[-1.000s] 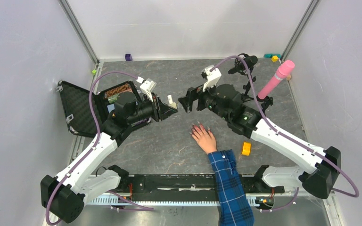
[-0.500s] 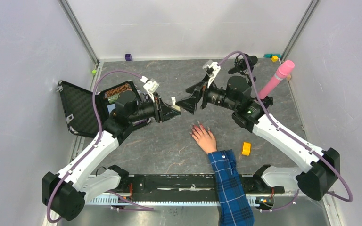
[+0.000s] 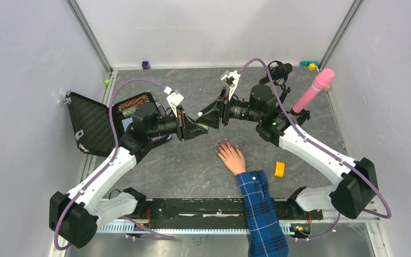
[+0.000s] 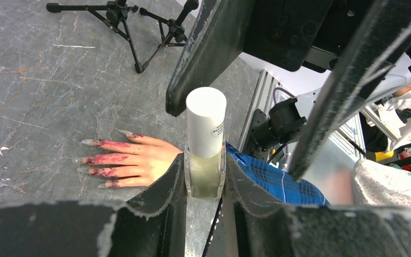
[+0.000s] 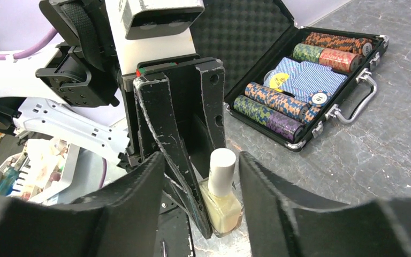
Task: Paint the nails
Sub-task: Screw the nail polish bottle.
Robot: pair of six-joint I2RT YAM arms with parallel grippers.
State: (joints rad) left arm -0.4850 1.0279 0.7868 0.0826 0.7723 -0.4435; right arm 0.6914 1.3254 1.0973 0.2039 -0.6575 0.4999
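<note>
1. Surface [image 3: 192, 171]: grey slab. An open chip case [image 3: 88, 123] sits at the left, clear of the work.
2. Left pincer [image 4: 205, 179]: clamped on the glass body of the bottle [image 4: 205, 134], holding it off the surface mid-scene.
3. Right pincer [image 5: 200, 160]: jaws part-wide, one on each side of the white cap. Neither looks to be on it yet.
4. Hand [image 3: 231, 156]: flat on the surface, just near and right of both pincers. Fingers point far-left and the plaid sleeve runs to the near edge.
5. Bottle axis: it stands up crosswise to the left pincer, cap end toward the right pincer. My read is that the next move is to close on the cap and work it off along that axis.
6. Nails [image 4: 93, 143]: long and pointed, with dark-pink smears around them, lying near of the bottle. The left arm looks the nearer one.
</note>
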